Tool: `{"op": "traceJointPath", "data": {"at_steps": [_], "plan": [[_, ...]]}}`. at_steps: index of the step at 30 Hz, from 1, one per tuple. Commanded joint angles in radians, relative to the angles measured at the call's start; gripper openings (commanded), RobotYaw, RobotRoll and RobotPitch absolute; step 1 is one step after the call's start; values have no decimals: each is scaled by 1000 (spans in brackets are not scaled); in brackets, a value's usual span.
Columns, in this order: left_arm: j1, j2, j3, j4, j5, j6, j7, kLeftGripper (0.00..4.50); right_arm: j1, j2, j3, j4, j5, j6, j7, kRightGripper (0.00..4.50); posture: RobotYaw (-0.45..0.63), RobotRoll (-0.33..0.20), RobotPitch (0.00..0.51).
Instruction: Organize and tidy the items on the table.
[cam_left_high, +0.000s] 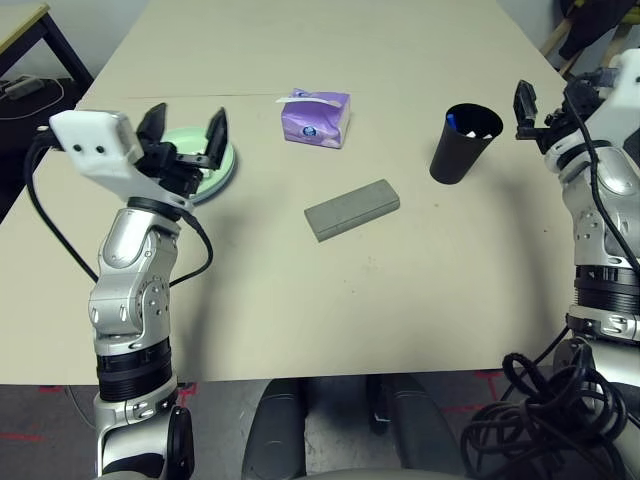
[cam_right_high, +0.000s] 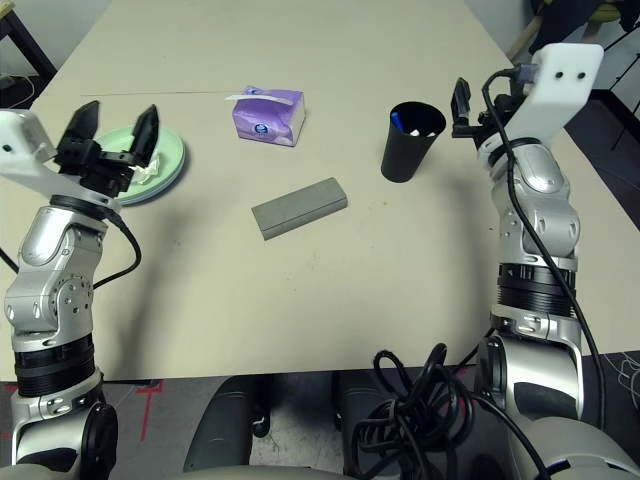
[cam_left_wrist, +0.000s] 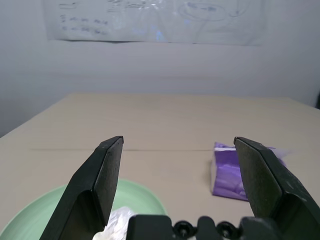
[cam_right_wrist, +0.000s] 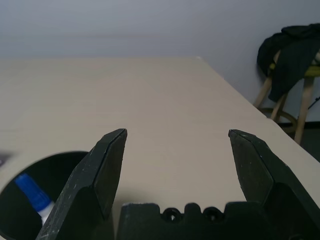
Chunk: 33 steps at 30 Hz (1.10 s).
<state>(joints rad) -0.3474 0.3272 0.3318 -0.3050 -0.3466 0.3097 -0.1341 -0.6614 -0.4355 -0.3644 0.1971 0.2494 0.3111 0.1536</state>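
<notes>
The beige worktop (cam_left_high: 330, 290) is broad and mostly bare toward its near edge. The pale green plate (cam_right_high: 165, 160) at left holds a crumpled white tissue (cam_left_wrist: 117, 222); the black cup (cam_left_high: 462, 143) at right holds a white pen (cam_right_wrist: 35, 200). The grey glasses case (cam_left_high: 352, 209) lies mid-table, the purple tissue box (cam_left_high: 316, 117) beyond it. The left gripper (cam_left_high: 185, 130) hovers over the plate, the right gripper (cam_right_high: 459, 107) beside the cup, both with jaws spread and empty.

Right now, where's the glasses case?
Head views: the glasses case lies mid-table, in front of the tissue box, between the green plate and the cup.
</notes>
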Motion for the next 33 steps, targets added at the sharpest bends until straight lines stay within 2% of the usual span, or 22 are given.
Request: {"op": "traceJointPath", "data": {"at_steps": [1,11,17,24,33], "plan": [[66,-12,2,-34,18,3,20,4500,67,-8,-25,7,31,-25,41,4458,47,0,158],[230,-43,-3,-64,42,-36,19,4500,197,13,-38,44,62,-117,82,4458,69,0,155],[290,-45,5,-79,41,-38,21,4500,232,27,-37,66,99,-108,109,4458,85,0,148],[316,-43,9,-86,43,-41,21,4500,254,21,16,198,0,-342,136,4458,106,0,130],[322,-25,0,-65,87,-92,9,4500,235,-2,58,371,-101,-542,123,4458,124,0,102]]}}
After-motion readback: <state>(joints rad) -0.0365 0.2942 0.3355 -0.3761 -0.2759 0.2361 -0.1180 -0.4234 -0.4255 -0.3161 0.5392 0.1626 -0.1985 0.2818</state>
